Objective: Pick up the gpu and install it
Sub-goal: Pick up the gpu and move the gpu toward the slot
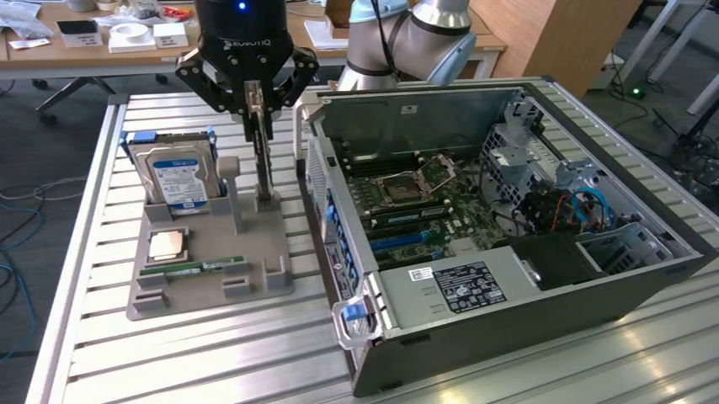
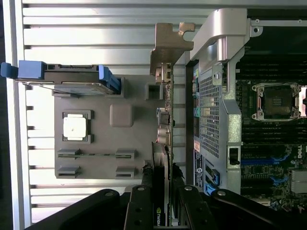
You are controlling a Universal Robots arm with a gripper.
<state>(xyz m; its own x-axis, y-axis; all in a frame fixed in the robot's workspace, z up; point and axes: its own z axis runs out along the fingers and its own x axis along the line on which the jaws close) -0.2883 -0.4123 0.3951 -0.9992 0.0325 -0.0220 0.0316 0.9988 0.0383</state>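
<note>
The gpu (image 1: pixel 263 164) is a thin dark card seen edge-on, standing upright at the back right of the grey holder (image 1: pixel 208 290). Its lower end sits at the holder's support post. My gripper (image 1: pixel 258 105) comes down from above and is shut on the card's upper end. In the wrist view the gpu (image 2: pixel 165 124) runs as a slim edge with its metal bracket at the far end. The black fingers (image 2: pixel 139 206) of the gripper (image 2: pixel 162 194) press on both of its faces. The open computer case (image 1: pixel 371 324) lies just to the exterior view's right of the holder.
The holder (image 2: pixel 100 143) also carries a blue-labelled hard drive (image 1: pixel 178 178) upright, a processor chip (image 1: pixel 168 244) and a green memory stick (image 1: pixel 208 267). The case's motherboard (image 1: pixel 439 210) faces up, with its blue slots showing. All of this rests on a slatted metal table (image 1: pixel 101 337).
</note>
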